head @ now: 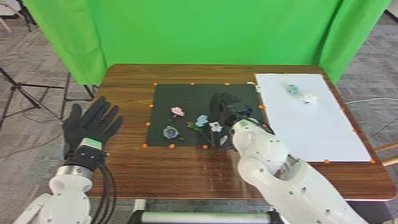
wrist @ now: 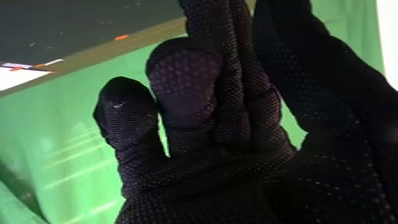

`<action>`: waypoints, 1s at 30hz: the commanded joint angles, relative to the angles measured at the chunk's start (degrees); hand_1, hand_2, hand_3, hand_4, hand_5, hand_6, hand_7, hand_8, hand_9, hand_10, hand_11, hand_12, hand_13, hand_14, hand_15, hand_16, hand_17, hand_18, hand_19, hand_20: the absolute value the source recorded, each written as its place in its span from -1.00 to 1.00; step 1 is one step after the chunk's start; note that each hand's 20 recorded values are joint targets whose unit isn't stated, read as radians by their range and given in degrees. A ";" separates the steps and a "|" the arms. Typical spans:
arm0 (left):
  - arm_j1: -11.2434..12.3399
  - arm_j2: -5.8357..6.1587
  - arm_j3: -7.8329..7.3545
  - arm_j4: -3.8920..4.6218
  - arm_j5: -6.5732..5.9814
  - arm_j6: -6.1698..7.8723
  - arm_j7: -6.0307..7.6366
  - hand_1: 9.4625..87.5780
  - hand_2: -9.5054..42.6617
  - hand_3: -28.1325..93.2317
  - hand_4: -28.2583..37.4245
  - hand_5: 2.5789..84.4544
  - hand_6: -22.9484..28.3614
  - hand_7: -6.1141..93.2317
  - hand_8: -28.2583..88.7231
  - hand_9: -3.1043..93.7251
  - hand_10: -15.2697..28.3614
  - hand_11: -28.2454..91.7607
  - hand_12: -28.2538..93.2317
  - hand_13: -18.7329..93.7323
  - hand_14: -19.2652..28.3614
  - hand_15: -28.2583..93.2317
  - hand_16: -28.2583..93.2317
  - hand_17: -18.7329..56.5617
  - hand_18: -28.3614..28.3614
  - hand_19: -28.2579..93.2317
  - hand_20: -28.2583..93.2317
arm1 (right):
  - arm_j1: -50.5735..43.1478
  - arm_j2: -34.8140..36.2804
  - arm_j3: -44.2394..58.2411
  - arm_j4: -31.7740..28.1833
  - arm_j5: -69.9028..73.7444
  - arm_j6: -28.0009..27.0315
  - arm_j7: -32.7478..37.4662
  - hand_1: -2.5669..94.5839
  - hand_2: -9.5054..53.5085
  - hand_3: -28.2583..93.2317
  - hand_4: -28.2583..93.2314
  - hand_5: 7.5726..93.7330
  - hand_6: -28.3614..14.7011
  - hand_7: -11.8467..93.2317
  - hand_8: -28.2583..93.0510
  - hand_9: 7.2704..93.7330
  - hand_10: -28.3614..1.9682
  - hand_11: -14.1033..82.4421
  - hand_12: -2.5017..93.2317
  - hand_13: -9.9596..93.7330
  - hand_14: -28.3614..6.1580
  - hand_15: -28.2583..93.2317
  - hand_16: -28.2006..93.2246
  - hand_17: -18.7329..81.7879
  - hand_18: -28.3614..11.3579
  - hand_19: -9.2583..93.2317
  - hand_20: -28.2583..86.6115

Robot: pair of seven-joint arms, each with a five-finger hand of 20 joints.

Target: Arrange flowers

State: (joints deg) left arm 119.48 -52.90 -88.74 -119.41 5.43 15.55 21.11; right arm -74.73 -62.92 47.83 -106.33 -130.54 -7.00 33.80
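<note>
A green curtain (head: 213,35) hangs behind the wooden table (head: 169,182); a tripod (head: 16,86) stands on grey carpet (head: 27,160)

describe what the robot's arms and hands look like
Both arms are smooth, rounded and white. The left hand and right hand wear black fabric gloves, the right one textured with small pale dots. Below the left glove are a green-and-white patch and a silvery ring, with black cables beside that arm.
</note>
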 commanded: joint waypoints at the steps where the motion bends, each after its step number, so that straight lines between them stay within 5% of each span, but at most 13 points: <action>1: 0.76 -0.07 -0.47 -0.31 0.42 -1.99 0.75 -0.55 -0.17 0.61 -1.00 -0.07 0.16 -0.47 -0.72 -0.25 0.26 -0.16 -0.39 -0.28 0.39 0.13 -0.69 -0.65 0.51 0.07 -0.38 | -1.60 3.74 5.58 -2.85 -3.98 8.32 2.03 0.06 -1.00 0.70 -1.00 0.36 0.18 -0.44 -0.58 0.61 0.02 -0.37 -0.42 0.67 0.21 0.52 0.03 0.32 -0.64 1.00 0.26; 5: 1.65 0.22 -0.79 -0.66 0.74 -2.68 1.86 -0.56 -0.16 0.60 -1.00 -0.07 0.16 -0.49 -0.72 -0.25 0.25 -0.18 -0.39 -0.28 0.39 0.12 -0.69 -0.65 0.51 0.07 -0.38 | -1.75 6.53 9.85 -0.54 -5.20 12.18 2.30 0.01 -1.00 0.74 -0.98 0.29 0.16 -0.43 -0.71 0.49 -0.08 -0.31 -0.55 0.59 0.14 0.53 0.01 0.25 -0.64 1.00 0.18; 8: 2.16 0.39 -0.99 -0.93 0.40 -2.53 2.77 -0.57 -0.17 0.60 -1.00 -0.09 0.14 -0.50 -0.72 -0.25 0.24 -0.18 -0.39 -0.28 0.38 0.11 -0.69 -0.66 0.51 0.07 -0.38 | -0.33 9.35 12.21 1.51 -4.82 10.10 4.25 -0.03 -1.00 0.78 -0.99 -0.03 -0.01 -0.48 -0.71 0.16 -0.18 -0.36 -0.59 0.45 0.04 0.55 -0.04 0.17 -0.66 0.97 0.11; 17: 1.87 0.77 -1.53 -0.64 1.11 -2.96 1.90 -0.57 -0.16 0.60 -1.00 -0.09 0.14 -0.50 -0.71 -0.26 0.23 -0.19 -0.38 -0.28 0.38 0.11 -0.68 -0.66 0.51 0.07 -0.38 | 4.96 16.55 14.49 12.14 -0.89 5.82 11.14 0.00 -1.00 0.78 -1.00 -0.15 -0.08 -0.52 -0.70 -0.20 -0.25 -0.49 -0.68 0.37 -0.08 0.59 -0.07 0.15 -0.72 0.97 0.06; 21: 2.47 1.03 -2.05 -0.11 1.05 -5.79 3.11 -0.58 -0.17 0.61 -1.00 -0.09 0.13 -0.50 -0.71 -0.26 0.23 -0.19 -0.38 -0.28 0.38 0.10 -0.68 -0.66 0.51 0.07 -0.38 | 8.78 17.77 12.35 16.79 1.72 3.32 10.63 0.03 -1.00 0.79 -1.00 -0.21 -0.10 -0.54 -0.70 -0.25 -0.21 -0.47 -0.71 0.38 -0.12 0.67 -0.06 0.15 -0.75 0.97 0.05; 25: 2.52 1.48 -1.78 0.03 1.11 -6.86 4.53 -0.58 -0.19 0.61 -1.00 -0.10 0.13 -0.50 -0.71 -0.26 0.22 -0.20 -0.38 -0.28 0.38 0.10 -0.68 -0.65 0.51 0.06 -0.38 | 12.61 18.09 9.23 20.56 4.33 -2.46 8.36 0.00 -1.00 0.79 -1.00 -0.25 -0.08 -0.56 -0.70 -0.31 -0.17 -0.48 -0.72 0.40 -0.13 0.73 -0.08 0.15 -0.76 0.98 0.05; 28: 1.72 1.50 -1.29 0.93 3.32 -9.24 3.36 -0.58 -0.21 0.61 -1.00 -0.12 0.11 -0.52 -0.71 -0.27 0.21 -0.22 -0.39 -0.28 0.36 0.07 -0.68 -0.65 0.51 0.05 -0.39 | 13.38 17.67 8.85 22.66 6.61 -5.42 6.70 -0.03 -1.00 0.79 -1.00 -0.31 -0.07 -0.57 -0.70 -0.36 -0.15 -0.49 -0.73 0.39 -0.15 0.74 -0.08 0.14 -0.75 0.97 0.05; 30: 0.76 1.22 -0.86 1.35 5.60 -9.17 2.01 -0.58 -0.21 0.61 -1.00 -0.12 0.11 -0.53 -0.71 -0.27 0.21 -0.23 -0.39 -0.29 0.36 0.05 -0.68 -0.65 0.51 0.04 -0.39 | 13.68 17.05 9.16 23.92 8.05 -6.92 6.57 -0.03 -1.00 0.79 -1.00 -0.33 -0.07 -0.57 -0.70 -0.37 -0.14 -0.48 -0.74 0.38 -0.15 0.74 -0.08 0.14 -0.76 0.97 0.06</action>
State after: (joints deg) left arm 121.39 -51.71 -90.29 -119.25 6.41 8.85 24.79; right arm -63.06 -44.80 56.42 -84.81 -125.85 -9.47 42.78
